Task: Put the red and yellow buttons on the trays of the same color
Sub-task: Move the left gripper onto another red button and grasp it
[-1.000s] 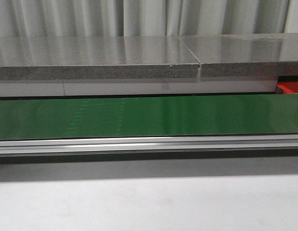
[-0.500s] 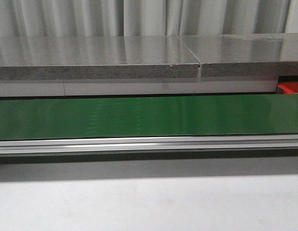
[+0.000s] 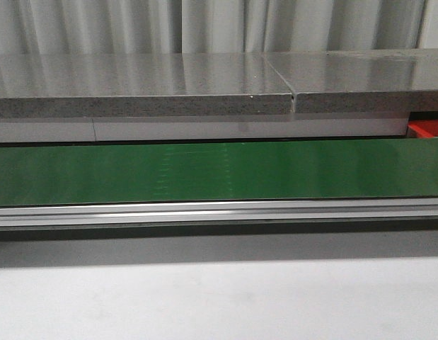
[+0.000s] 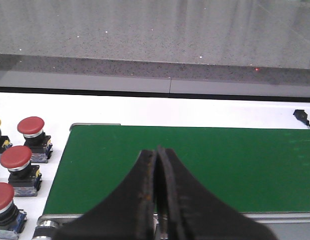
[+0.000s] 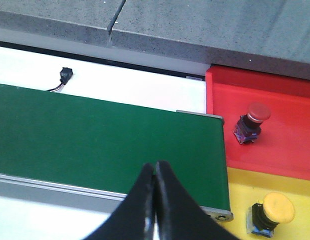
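- Front view: green conveyor belt (image 3: pixel 219 170) bare; red tray (image 3: pixel 427 128) at far right.
- Left wrist view: my left gripper (image 4: pixel 157 160) clenched, holding nothing; red buttons (image 4: pixel 30 127) beside the belt (one yellow, cropped).
- Right wrist view: my right gripper (image 5: pixel 155 172) clenched, holding nothing; red button (image 5: pixel 252 120) on red tray, yellow button (image 5: pixel 272 212) on yellow tray (image 5: pixel 240 190).

My left gripper (image 4: pixel 156 192) has its two dark fingers pressed together along their length, tips meeting, with nothing between them. My right gripper (image 5: pixel 155 192) is the same: fingers closed against each other, empty. Neither arm shows in the front view; I see each gripper only from its own wrist camera.
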`<state>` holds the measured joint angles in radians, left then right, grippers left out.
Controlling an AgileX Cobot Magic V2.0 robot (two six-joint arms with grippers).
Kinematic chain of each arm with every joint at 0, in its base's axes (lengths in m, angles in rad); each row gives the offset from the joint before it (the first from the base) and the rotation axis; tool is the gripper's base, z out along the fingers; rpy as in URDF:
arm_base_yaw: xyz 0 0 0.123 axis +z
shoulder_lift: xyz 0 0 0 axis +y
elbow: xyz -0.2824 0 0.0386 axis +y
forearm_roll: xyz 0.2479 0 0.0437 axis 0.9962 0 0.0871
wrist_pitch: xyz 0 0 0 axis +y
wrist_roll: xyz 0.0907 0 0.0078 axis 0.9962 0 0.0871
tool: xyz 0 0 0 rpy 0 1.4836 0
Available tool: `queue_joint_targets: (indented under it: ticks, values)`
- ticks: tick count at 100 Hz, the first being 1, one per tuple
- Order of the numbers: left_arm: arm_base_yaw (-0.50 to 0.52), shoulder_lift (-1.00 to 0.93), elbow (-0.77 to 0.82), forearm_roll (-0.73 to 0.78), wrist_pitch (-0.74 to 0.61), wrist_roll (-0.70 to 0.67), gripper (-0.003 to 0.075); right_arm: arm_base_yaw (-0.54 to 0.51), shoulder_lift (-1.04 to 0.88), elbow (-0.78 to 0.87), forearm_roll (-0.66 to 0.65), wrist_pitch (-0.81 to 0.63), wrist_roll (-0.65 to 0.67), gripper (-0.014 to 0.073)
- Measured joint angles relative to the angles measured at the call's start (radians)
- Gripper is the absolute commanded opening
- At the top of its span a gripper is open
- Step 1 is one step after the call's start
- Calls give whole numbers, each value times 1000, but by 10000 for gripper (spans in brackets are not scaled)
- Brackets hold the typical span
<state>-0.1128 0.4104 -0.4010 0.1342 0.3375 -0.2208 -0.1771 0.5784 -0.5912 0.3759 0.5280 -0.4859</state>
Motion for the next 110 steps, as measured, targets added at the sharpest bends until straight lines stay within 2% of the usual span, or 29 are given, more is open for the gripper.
queue_joint_targets:
  ticks: [6, 13, 17, 20, 25, 30, 35, 65, 77, 92, 110]
  values:
    - [0, 0, 0, 0, 0, 0, 82, 0, 0, 0, 0, 0, 0, -67]
    - [0, 0, 0, 0, 0, 0, 220, 0, 0, 0, 0, 0, 0, -67]
    - [0, 0, 0, 0, 0, 0, 344, 0, 0, 0, 0, 0, 0, -67]
    - [0, 0, 0, 0, 0, 0, 400, 0, 0, 0, 0, 0, 0, -67]
    - [0, 0, 0, 0, 0, 0, 544, 0, 0, 0, 0, 0, 0, -67]
    - [0, 0, 0, 0, 2, 0, 634, 0, 0, 0, 0, 0, 0, -67]
    - [0, 0, 0, 0, 2, 0, 677, 0, 0, 0, 0, 0, 0, -67]
    - [0, 0, 0, 0, 3, 0, 659, 0, 0, 0, 0, 0, 0, -67]
    - [15, 3, -11, 3, 9, -44, 659, 0, 0, 0, 0, 2, 0, -67]
    - [122, 55, -78, 46, 21, -169, 658, 0, 0, 0, 0, 2, 0, -67]
    - [308, 189, -176, 47, 57, -207, 659, 0, 0, 0, 0, 2, -2, -67]
